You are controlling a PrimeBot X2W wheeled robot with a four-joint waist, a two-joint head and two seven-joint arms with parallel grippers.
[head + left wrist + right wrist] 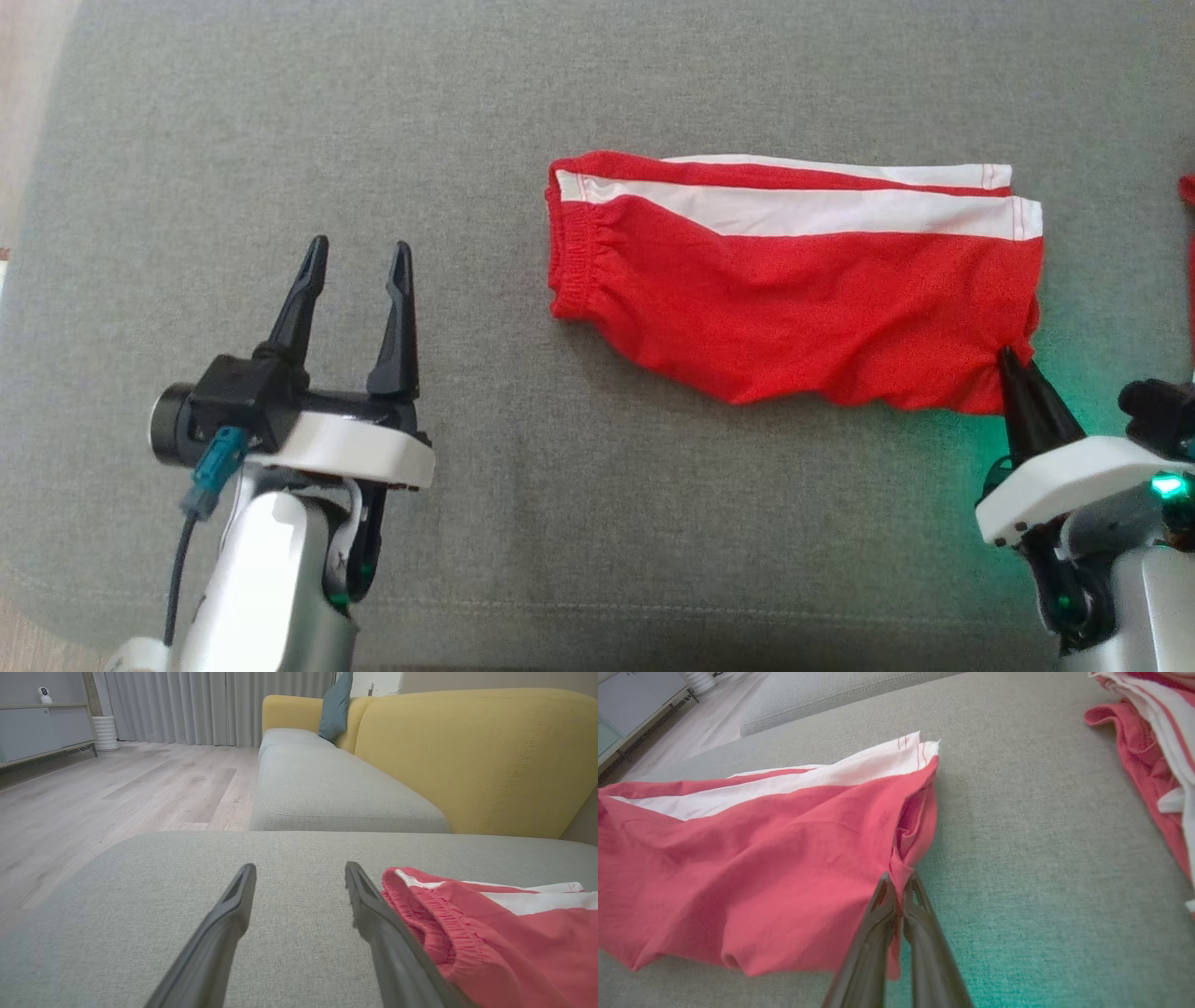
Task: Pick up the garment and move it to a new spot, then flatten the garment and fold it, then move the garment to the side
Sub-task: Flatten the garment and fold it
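A pair of red shorts [794,289] with a white side stripe lies folded on the grey cushion [523,485], waistband to the left. My right gripper [1010,359] is shut on the garment's near right corner; the right wrist view shows red cloth [738,877] pinched between the closed fingertips [899,882]. My left gripper [359,257] hovers open over bare cushion, well left of the waistband. In the left wrist view its open fingers [243,896] frame bare cushion, with the elastic waistband [439,924] just to their right.
A second red and white garment [1157,751] lies at the right edge of the cushion. Beyond it stand a yellow sofa back [476,756], another grey seat cushion [327,793] and wooden floor [117,793] to the left.
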